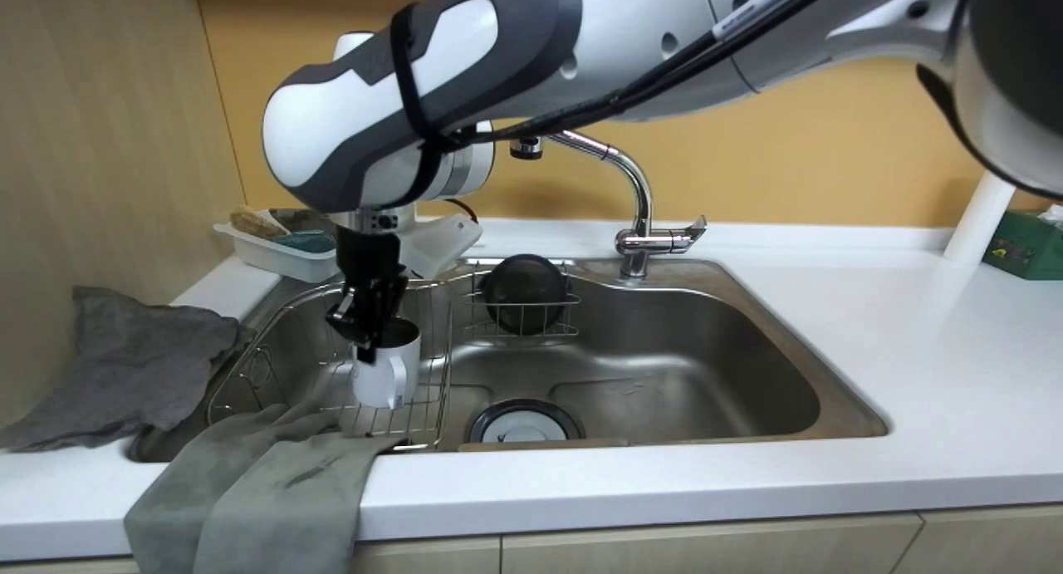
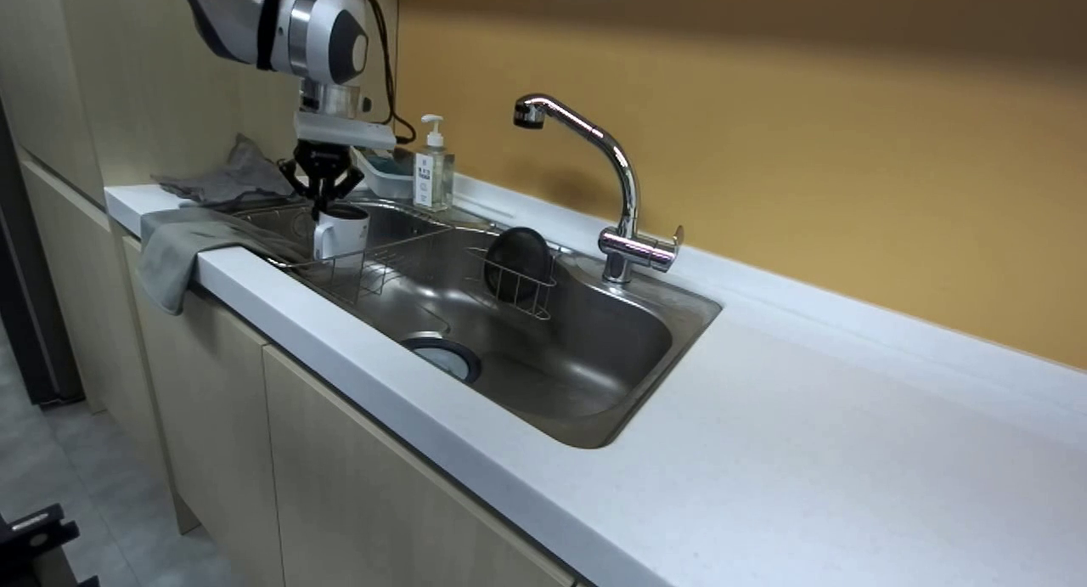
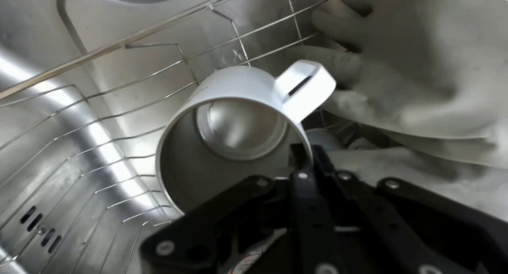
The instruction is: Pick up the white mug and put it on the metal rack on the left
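Observation:
The white mug (image 1: pixel 386 381) stands roughly upright over the metal rack (image 1: pixel 446 375) in the left part of the sink. It also shows in an exterior view (image 2: pixel 344 233) and, seen from above with its grey inside, in the wrist view (image 3: pixel 238 81). Its handle faces the counter's front side. My gripper (image 3: pixel 311 157) is shut on the mug's rim near the handle, one finger inside and one outside; it also shows in both exterior views (image 1: pixel 365 351) (image 2: pixel 319 209). The rack's bars (image 3: pixel 114 140) pass beneath the mug. I cannot tell whether the mug's base touches them.
Grey-green cloth (image 1: pixel 282 491) hangs over the front edge beside the rack. Another grey cloth (image 1: pixel 124 362) lies at the left wall. A black strainer (image 1: pixel 525 294) sits in a wire holder at the sink's back. The faucet (image 2: pixel 624 162) and soap bottle (image 2: pixel 435 175) stand behind the sink.

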Robot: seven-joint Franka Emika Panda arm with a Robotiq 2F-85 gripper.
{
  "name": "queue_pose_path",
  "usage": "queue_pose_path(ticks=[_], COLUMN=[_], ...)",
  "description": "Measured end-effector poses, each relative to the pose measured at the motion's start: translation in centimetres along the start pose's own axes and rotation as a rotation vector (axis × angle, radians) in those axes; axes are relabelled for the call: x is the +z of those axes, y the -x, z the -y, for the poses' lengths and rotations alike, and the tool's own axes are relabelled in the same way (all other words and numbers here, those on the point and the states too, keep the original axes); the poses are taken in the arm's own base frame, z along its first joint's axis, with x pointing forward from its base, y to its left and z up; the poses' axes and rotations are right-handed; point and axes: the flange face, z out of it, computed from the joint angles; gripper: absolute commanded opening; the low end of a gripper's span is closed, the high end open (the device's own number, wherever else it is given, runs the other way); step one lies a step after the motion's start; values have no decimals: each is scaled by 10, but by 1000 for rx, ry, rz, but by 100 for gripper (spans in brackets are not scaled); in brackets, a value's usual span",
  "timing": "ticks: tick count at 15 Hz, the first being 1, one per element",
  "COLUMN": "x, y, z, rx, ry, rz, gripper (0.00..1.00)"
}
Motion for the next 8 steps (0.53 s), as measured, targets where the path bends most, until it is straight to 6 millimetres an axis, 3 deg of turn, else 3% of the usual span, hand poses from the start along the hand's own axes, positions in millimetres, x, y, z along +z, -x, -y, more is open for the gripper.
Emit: queue_pose_path(ticks=[5,8], x=[43,52], y=[2,0], z=[0,-4], rx=[-9,-6], ry=[-36,-34], rz=[29,20], gripper=[1,1])
